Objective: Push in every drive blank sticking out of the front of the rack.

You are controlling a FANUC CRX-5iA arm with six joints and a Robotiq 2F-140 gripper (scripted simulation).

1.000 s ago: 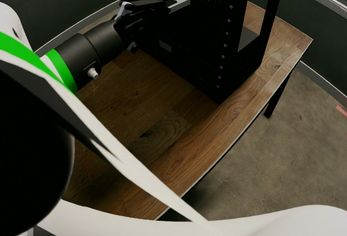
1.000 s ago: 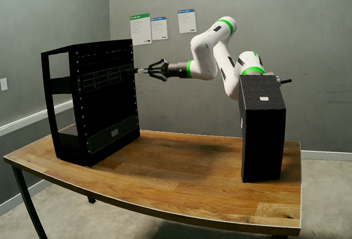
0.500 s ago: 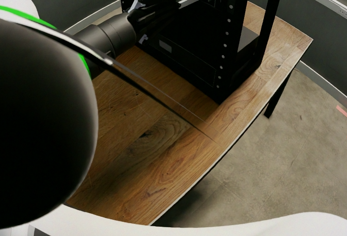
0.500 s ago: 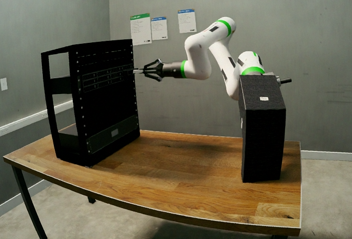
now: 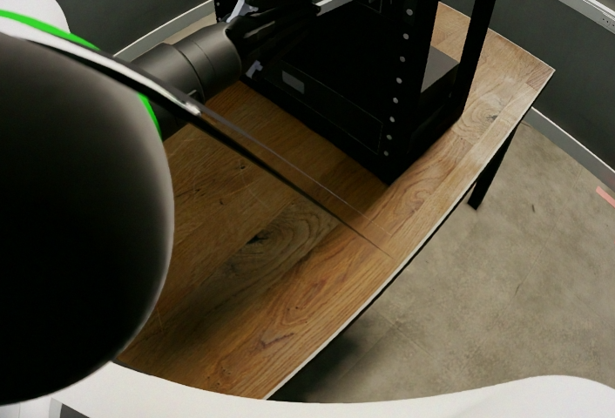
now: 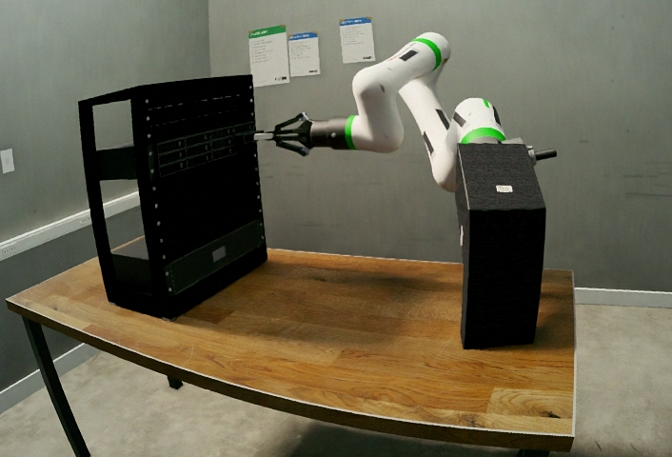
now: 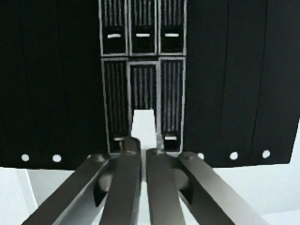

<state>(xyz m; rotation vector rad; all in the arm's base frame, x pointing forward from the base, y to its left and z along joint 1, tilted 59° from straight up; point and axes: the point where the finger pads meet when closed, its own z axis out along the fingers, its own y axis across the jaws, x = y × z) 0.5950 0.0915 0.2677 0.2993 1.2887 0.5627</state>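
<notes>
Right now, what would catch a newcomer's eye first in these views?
The white, green-banded arm reaching level from its black pedestal on the right of the wooden table. Its shut tool points at the drive blanks high on the front of the tall black rack at the left end.

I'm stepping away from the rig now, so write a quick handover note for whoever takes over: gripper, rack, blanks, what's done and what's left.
Gripper: shut, holding a pale block between the fingertips as a pusher.
Position: level with the upper rows of drive blanks, at the right edge of the rack front. In the wrist view the fingertips sit right at one drive blank.
Rack: upright on the table, near its far left corner.
Done: cannot tell which blanks are latched.
Left: finish this push gently, check the other blanks for any sticking out, and confirm the rack hasn't shifted.
</notes>
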